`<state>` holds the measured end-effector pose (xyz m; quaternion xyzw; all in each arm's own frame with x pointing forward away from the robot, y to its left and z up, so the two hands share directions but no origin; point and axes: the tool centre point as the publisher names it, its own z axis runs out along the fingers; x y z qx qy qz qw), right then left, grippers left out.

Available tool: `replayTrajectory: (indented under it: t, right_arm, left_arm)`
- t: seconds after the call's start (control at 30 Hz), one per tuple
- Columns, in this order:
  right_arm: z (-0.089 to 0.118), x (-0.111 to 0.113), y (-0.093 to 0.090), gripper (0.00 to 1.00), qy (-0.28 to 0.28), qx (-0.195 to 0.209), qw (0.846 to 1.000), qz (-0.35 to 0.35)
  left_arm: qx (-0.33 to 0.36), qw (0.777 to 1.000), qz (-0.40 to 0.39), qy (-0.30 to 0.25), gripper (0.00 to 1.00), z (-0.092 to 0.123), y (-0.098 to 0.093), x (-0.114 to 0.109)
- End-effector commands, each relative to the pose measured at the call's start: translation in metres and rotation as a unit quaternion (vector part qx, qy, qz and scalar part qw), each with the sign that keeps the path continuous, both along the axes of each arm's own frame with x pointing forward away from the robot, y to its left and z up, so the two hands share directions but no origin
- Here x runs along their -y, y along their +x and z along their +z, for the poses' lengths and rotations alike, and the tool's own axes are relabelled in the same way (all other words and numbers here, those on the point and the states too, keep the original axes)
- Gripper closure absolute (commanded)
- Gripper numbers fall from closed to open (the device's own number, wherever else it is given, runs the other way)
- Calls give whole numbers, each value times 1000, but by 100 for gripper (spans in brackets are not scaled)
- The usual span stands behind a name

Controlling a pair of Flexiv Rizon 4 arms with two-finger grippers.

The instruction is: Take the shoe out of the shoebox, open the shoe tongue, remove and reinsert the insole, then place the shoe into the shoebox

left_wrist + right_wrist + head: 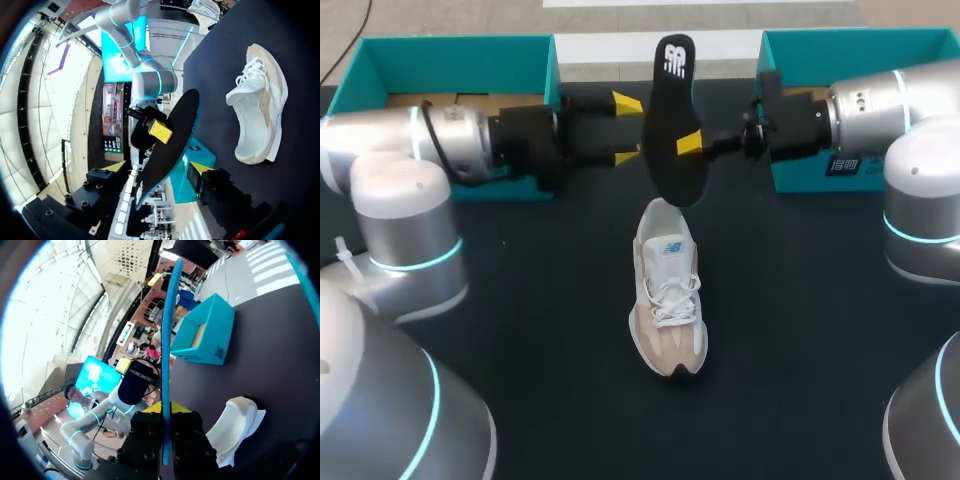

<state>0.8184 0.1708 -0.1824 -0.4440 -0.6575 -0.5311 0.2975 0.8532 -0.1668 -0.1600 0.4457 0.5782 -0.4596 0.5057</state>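
Right jaws grip the insole (666,115) above the shoe (667,300); left jaws gape open.

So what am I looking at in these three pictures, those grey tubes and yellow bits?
The grey tubes are two robot arms at a dark table. One picture looks down from above; the two round ones come from a camera on each wrist. Each arm ends in two yellow-tipped fingers. The right fingers pinch a black insole, upright above a white and beige shoe on the table. The left fingers stand open close to the insole. A left teal box and a right teal box sit behind.
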Motion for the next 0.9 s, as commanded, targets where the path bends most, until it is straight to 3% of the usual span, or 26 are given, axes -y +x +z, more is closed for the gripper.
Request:
replayTrajectory:
  t: [0.03, 0.2, 0.33, 0.9]
  right_arm:
    - [5, 3, -3, 100, -12, 26, 1000, -3]
    - [3, 4, 0, 100, -22, 59, 998, -5]
    - [6, 4, 1, 100, -13, 134, 991, -2]
    - [6, 4, 0, 100, -22, 125, 992, -12]
  left_arm:
    - [-67, 997, 12, 42, 0, 5, -7, -20]
    - [-155, 985, 32, 75, 0, -8, -10, -29]
    - [-252, 961, 53, 104, 0, -26, -22, -36]
    - [-252, 961, 53, 104, 0, -26, -22, -36]
